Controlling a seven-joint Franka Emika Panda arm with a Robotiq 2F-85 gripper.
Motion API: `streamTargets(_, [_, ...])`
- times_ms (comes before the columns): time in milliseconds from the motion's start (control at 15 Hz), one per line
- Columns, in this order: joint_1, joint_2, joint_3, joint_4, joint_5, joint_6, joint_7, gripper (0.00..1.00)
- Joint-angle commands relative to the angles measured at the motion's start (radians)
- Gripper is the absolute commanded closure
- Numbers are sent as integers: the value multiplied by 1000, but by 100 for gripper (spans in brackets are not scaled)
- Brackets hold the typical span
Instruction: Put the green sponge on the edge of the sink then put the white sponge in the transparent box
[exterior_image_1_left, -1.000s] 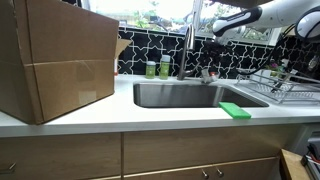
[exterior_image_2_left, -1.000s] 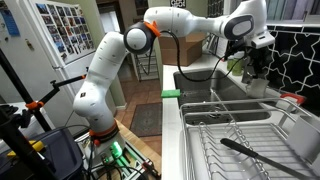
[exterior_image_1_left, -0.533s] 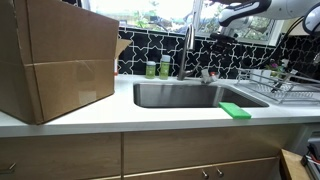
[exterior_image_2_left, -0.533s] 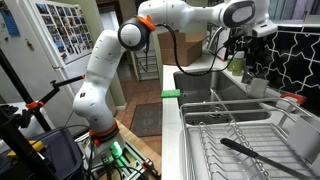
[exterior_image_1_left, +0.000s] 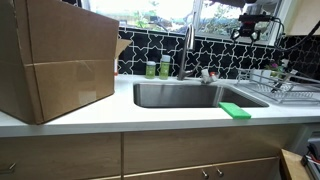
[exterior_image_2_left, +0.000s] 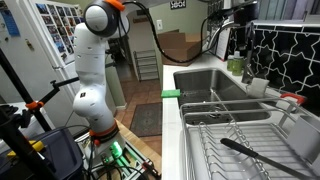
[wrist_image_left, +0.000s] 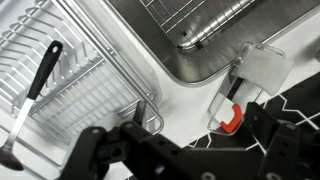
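The green sponge (exterior_image_1_left: 235, 110) (exterior_image_2_left: 171, 94) lies flat on the front rim of the steel sink (exterior_image_1_left: 180, 96) (exterior_image_2_left: 215, 84). A small transparent box (wrist_image_left: 258, 68) (exterior_image_2_left: 257, 87) with a red clip stands on the counter at the sink's corner. A pale block inside it looks like the white sponge (wrist_image_left: 264, 62), though its outline is unclear. My gripper (exterior_image_1_left: 250, 33) (exterior_image_2_left: 238, 38) (wrist_image_left: 190, 150) hangs high above that corner, open, with dark fingers (wrist_image_left: 92, 150) spread wide and nothing between them.
A big cardboard box (exterior_image_1_left: 55, 60) fills the counter beside the sink. The tall faucet (exterior_image_1_left: 187, 45) and two green-labelled containers (exterior_image_1_left: 158, 69) stand at the back. A wire dish rack (exterior_image_1_left: 290, 88) (wrist_image_left: 75, 75) holds a black ladle (wrist_image_left: 30, 95).
The arm has lifted up and away from the back corner of the sink. The jaws have opened wide. The green sponge has stayed put.
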Motion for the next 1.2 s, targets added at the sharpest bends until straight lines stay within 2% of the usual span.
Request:
streamTargets(0, [17, -213, -7, -234, -111, 31, -123, 0])
streamTargets(200, [12, -340, 5, -350, -135, 72, -231, 0])
streamTargets(267, [32, -362, -18, -363, -128, 69, -269, 0])
streamTargets(600, [52, -478, -11, -453, -105, 76, -382, 0])
streamTargets(1067, [84, -565, 2, -542, -80, 191, -392, 0])
streamTargets(1133, [78, -517, 1, -476, -99, 141, -382, 0])
